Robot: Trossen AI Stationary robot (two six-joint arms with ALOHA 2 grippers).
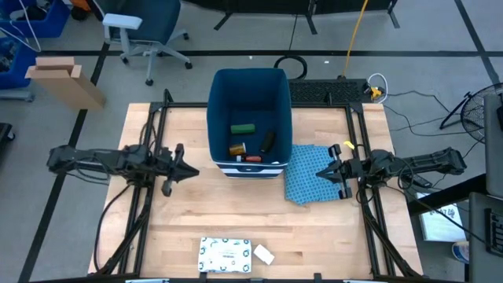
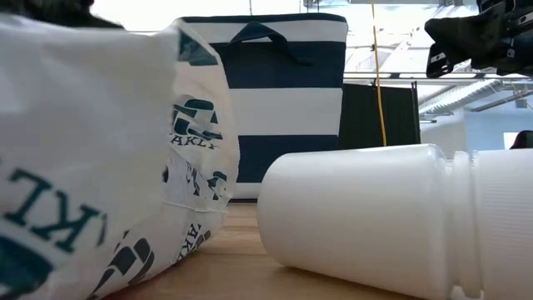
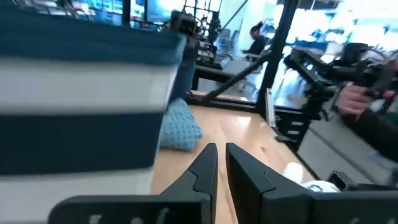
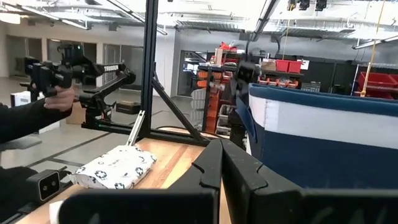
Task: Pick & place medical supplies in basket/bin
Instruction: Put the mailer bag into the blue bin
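Observation:
The dark-blue basket (image 1: 250,94) stands at the table's far middle. In it lie a green box (image 1: 243,128), an orange pill bottle (image 1: 237,148), a red-white tube (image 1: 251,158) and a dark item (image 1: 267,141). The white speckled packet (image 1: 225,255) and a small white piece (image 1: 263,254) lie flat by the near edge. My left gripper (image 1: 194,171) hovers left of the basket, pointing right, fingers nearly together and empty (image 3: 221,149). My right gripper (image 1: 320,173) hangs shut and empty over the blue cloth (image 1: 306,185), pointing left.
The blue patterned cloth lies crumpled right of the basket. In the low view the packet (image 2: 83,150) and the white piece (image 2: 375,217) fill the foreground, the basket (image 2: 283,108) behind them. Bare wood lies between basket and packet. A person's hand (image 4: 59,99) shows beyond the table.

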